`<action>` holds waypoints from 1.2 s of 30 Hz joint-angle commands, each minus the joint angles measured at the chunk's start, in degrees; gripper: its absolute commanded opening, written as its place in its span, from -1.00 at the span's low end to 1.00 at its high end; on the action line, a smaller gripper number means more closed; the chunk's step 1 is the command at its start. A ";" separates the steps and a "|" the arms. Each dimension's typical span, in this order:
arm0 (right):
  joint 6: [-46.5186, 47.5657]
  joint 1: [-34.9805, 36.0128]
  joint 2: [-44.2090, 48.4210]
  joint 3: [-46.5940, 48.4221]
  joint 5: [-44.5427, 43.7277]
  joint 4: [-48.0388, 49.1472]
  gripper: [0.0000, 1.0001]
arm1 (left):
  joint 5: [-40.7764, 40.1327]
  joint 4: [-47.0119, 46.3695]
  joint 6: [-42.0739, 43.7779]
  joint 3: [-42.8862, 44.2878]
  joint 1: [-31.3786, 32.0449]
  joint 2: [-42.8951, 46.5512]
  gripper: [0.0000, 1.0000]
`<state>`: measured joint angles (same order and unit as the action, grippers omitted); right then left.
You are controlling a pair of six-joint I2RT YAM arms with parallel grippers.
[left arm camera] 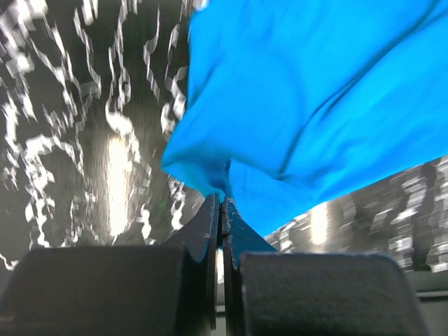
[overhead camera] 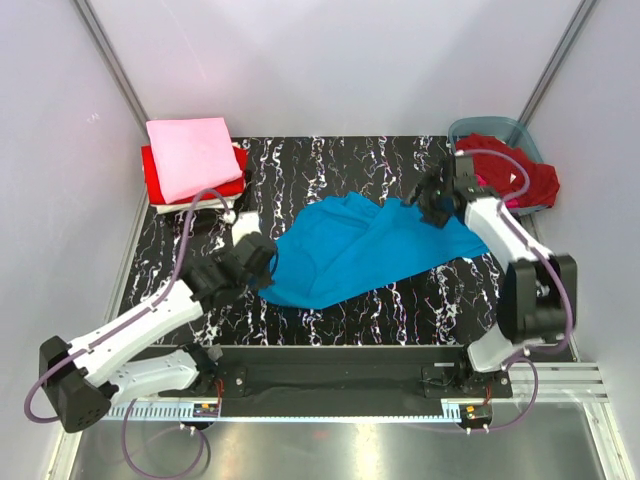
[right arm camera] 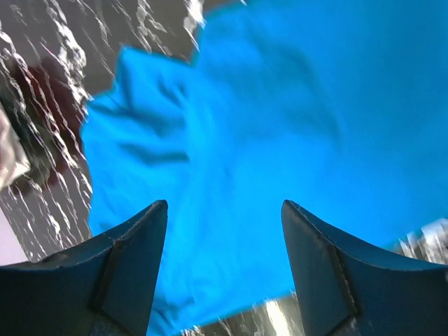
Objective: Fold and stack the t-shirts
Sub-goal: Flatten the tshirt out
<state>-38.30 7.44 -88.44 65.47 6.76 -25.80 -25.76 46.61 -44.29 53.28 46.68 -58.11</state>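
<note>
Black marble-patterned table (overhead camera: 400,300): one loose shirt, one stack, one tub.

Your one turquoise blue cloth t-shirt (overhead camera: 370,250) lies rumpled mid-table, probably gripped so it can be pulled flat for folding. At least three folded ones, a pale pink shirt (overhead camera: 190,155) atop a bright red shirt (overhead camera: 155,185) atop a cream-white one, sit stacked far left. The grey-blue plastic tub (overhead camera: 495,128) far right holds dark red cloth (overhead camera: 520,180), count unclear. Your left gripper (left arm camera: 222,206) is clamped on the turquoise edge; your right gripper (right arm camera: 224,206) hovers above the other side, jaws apart, empty.
</note>
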 commanded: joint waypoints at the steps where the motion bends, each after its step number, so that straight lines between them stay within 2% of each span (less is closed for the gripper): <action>1: 4.55 0.55 -11.27 7.98 2.64 -4.77 0.50 | 3.08 -9.60 -0.44 -5.79 0.08 1.16 -1.00; 3: 6.04 1.26 -15.60 14.05 1.50 -7.23 0.60 | 4.13 -13.02 -1.14 -8.26 -0.01 0.45 -1.00; 10: 8.77 2.66 -31.06 30.84 -1.31 -12.95 0.61 | 7.03 -24.27 -1.67 -16.61 0.08 -3.67 -1.00; 16: 10.35 3.37 -39.59 42.62 -4.04 -18.23 0.58 | 7.48 -28.50 -0.80 -17.07 0.08 -9.65 -1.00; 19: 10.79 3.98 -42.59 45.09 -4.39 -18.93 0.41 | 7.57 -29.38 -0.71 -17.07 0.08 -11.15 -1.00; 21: 11.15 4.16 -43.74 45.97 -4.65 -19.29 0.12 | 7.91 -29.82 -0.53 -16.98 0.08 -11.76 -1.00; 23: 11.15 4.51 -44.44 45.71 -5.09 -19.20 0.00 | 8.27 -30.00 -0.44 -16.98 0.08 -12.38 -1.00; 24: 11.23 4.51 -44.45 45.54 -5.09 -19.11 -0.14 | 8.27 -30.09 -0.27 -16.80 0.17 -12.56 -1.00; 26: 11.50 4.60 -44.10 45.01 -5.62 -19.02 -0.24 | 8.44 -30.18 -0.18 -16.71 0.08 -13.08 -1.00; 27: 11.76 4.51 -43.83 44.83 -5.97 -19.20 -0.47 | 8.44 -30.26 -0.18 -16.71 0.08 -13.08 -1.00; 30: 12.29 4.51 -42.78 45.00 -7.28 -19.72 -0.74 | 8.44 -30.35 -0.09 -16.63 0.17 -13.52 -1.00; 31: 12.38 4.51 -42.25 45.35 -8.60 -20.25 -0.88 | 8.44 -30.44 -0.18 -16.63 0.08 -13.61 -1.00; 34: 12.55 4.51 -40.59 48.07 -11.59 -22.27 -1.00 | 8.18 -30.44 -0.35 -16.54 0.08 -13.96 -1.00; 36: 12.55 4.60 -39.71 49.92 -13.70 -25.08 -1.00 | 7.92 -30.44 -0.53 -16.71 0.08 -13.96 -1.00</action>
<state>-26.63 11.60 -133.03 110.98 -1.52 -47.07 -17.63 19.35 -44.93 35.73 46.70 -71.88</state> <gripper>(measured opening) 0.018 0.013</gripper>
